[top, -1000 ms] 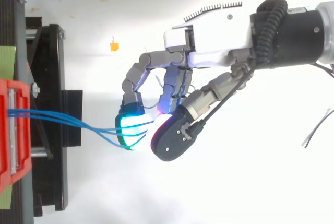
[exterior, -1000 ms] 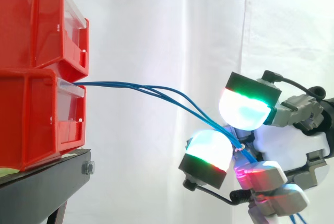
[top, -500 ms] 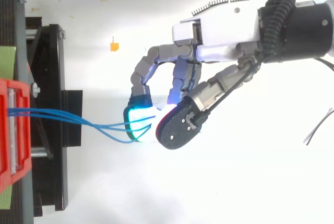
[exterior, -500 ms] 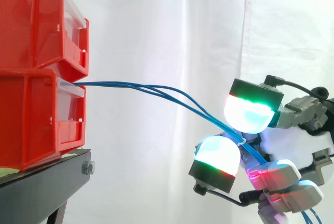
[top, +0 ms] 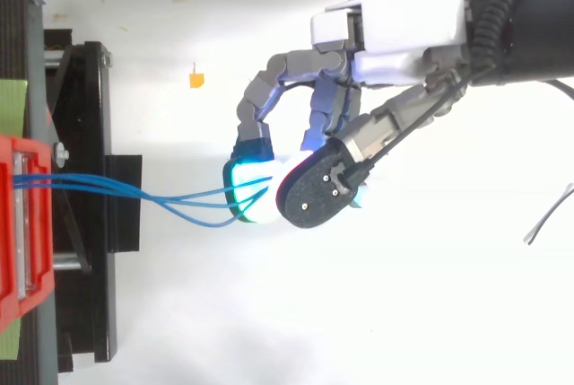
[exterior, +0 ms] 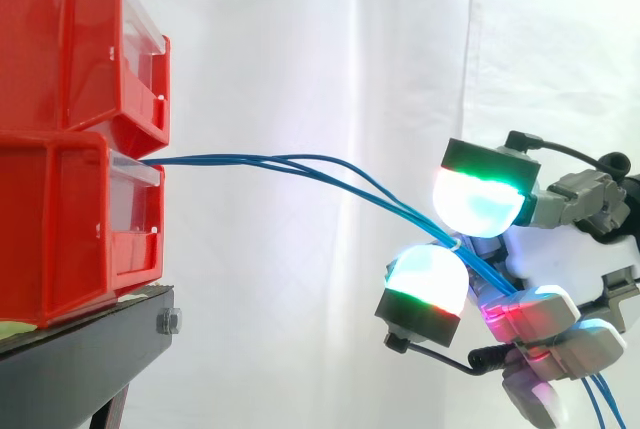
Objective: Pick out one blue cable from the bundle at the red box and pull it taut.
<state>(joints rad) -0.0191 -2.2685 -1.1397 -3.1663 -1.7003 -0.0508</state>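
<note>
Blue cables point(exterior: 230, 159) run through the curled hand point(top: 404, 30), apparently pinched.

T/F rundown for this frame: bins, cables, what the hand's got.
1. The upper red bin sits on the lower red bin, on a black stand. True.
2. The hand is shut on the blue cables. True.
3. The cables leave the upper red bin. False: they come out of the lower red bin's front.
4. The cables run straight and taut. False: they curve and droop toward the hand.
5. A single cable is pinched. False: several blue strands pass between the pads.
</note>
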